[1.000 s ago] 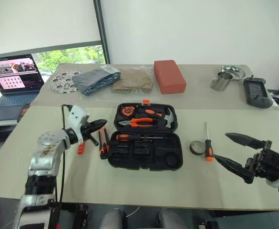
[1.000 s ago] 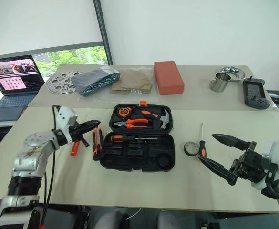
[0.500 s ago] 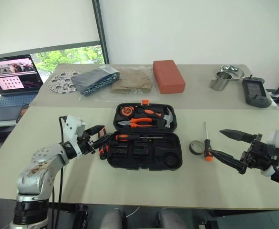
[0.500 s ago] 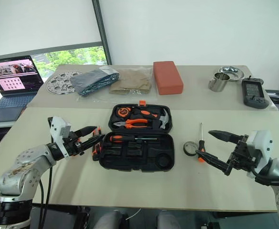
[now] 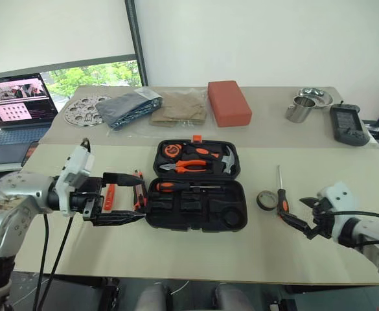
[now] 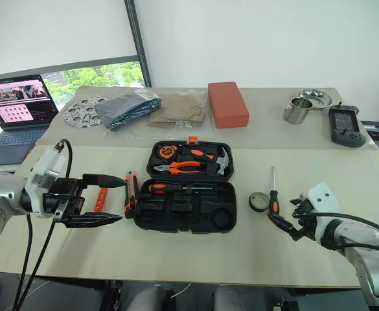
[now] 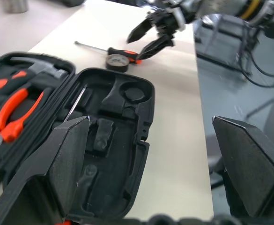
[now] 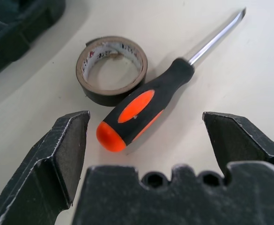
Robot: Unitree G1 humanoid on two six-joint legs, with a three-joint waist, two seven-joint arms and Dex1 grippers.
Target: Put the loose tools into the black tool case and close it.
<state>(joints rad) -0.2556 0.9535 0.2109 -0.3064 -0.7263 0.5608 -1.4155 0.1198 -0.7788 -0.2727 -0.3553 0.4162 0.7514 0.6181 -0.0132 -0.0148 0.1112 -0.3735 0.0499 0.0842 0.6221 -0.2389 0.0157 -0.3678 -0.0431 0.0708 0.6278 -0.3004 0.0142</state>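
The right gripper [image 6: 291, 219] is hanging wide open just by the handle end of the screwdriver [image 8: 144, 108], which is lying beside the tape [image 8: 111, 69], right of the open case [image 6: 186, 204]. Next, seemingly: closing on its handle. The left gripper [image 6: 105, 199] is gaping empty.

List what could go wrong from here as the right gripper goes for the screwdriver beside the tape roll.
1. The tape roll touches the screwdriver handle, so the open right gripper closing there may catch or shove the roll too.
2. The round handle lies flat on the table; a finger nudge could roll it away.
3. The open left gripper hovers at the black tool case edge and could bump it.
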